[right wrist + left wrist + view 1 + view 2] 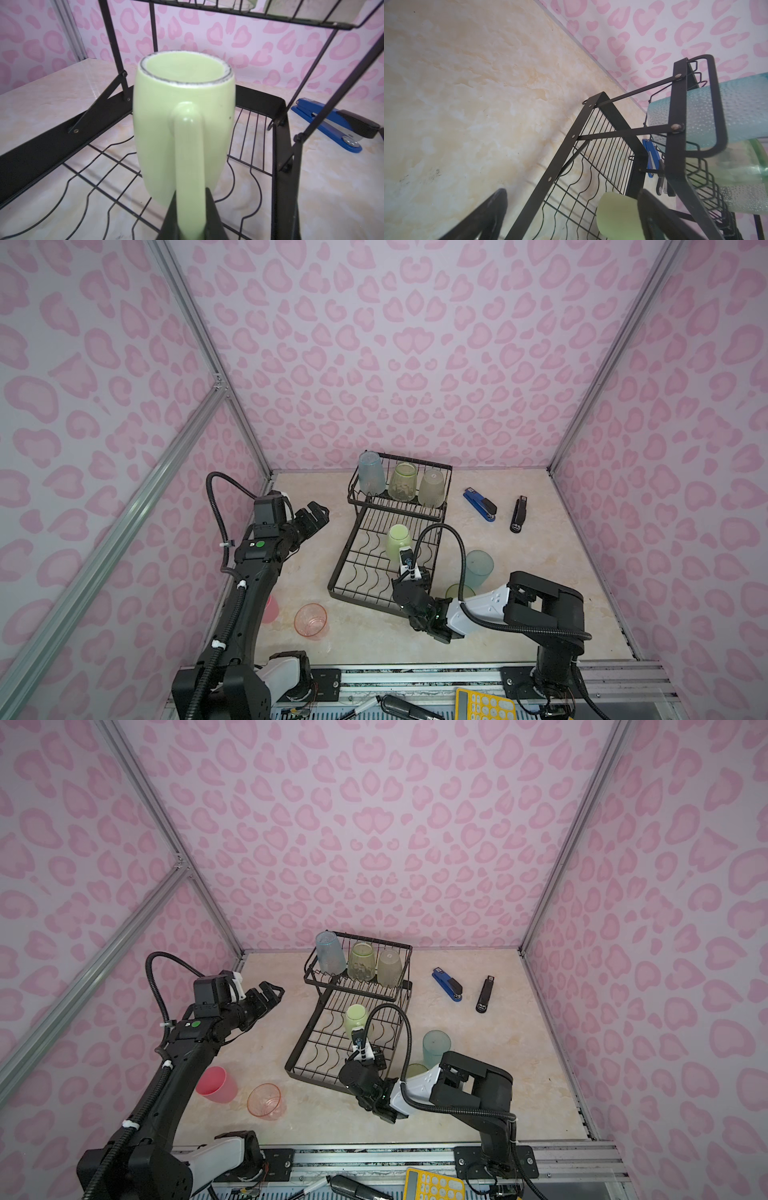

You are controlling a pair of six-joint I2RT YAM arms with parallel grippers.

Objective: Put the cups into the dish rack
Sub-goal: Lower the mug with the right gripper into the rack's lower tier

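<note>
One mug (182, 124) held above the dish rack's lower tray, handle pinched tight in the right gripper (191, 207); left gripper (319, 510) spread wide, empty, well left of that rack.

mug (158, 124) pale green | rack (41, 158) black | half-hidden cup (455, 592) probably green

One dish rack (365, 572) holds three cups: blue tumbler (371, 477), green tumbler (403, 482), beige tumbler (432, 489); mug (397, 539) still held above it. Four stand outside the rack: teal tumbler (478, 568), half-hidden green cup (453, 592), solid pink cup (216, 1085), clear pink tumbler (311, 620). Two staplers lie beside it: blue stapler (480, 504), black stapler (518, 515).
</note>
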